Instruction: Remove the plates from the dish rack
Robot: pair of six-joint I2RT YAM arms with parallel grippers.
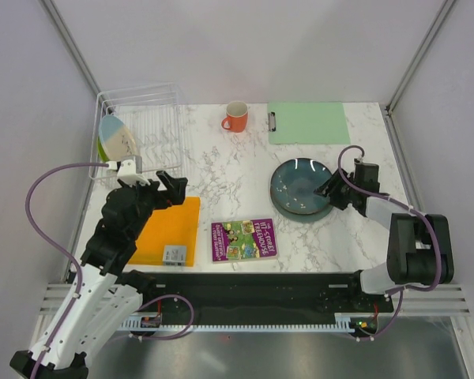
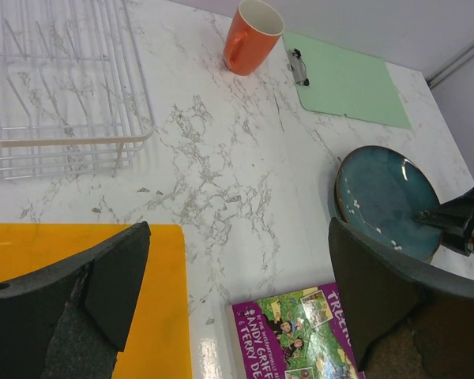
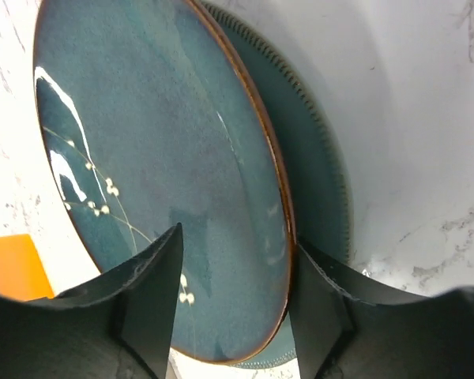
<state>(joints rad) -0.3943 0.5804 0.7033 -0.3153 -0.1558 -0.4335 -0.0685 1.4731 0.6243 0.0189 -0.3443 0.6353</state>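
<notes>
Right jaws (image 3: 237,245) are parted and straddle the right rim of the dark teal plate (image 3: 166,158), one finger (image 3: 154,284) over its face, the other outside the rim. I cannot tell whether they actually pinch it. The teal plate sits on top of the grey-green plate (image 3: 316,158), both on the surface right of centre, well apart from the dish rack (image 1: 142,99).

Left jaws (image 2: 237,237) are spread wide with nothing between them. They hang over the surface at the far right corner of the orange mat (image 1: 170,229), just near-right of the rack. The cream-and-blue plate (image 1: 117,138) stands tilted in the rack's left side, left of and beyond these jaws.

Orange mug (image 1: 236,117) and green clipboard (image 1: 308,122) sit at the far edge. A purple book (image 1: 243,239) lies near centre.
</notes>
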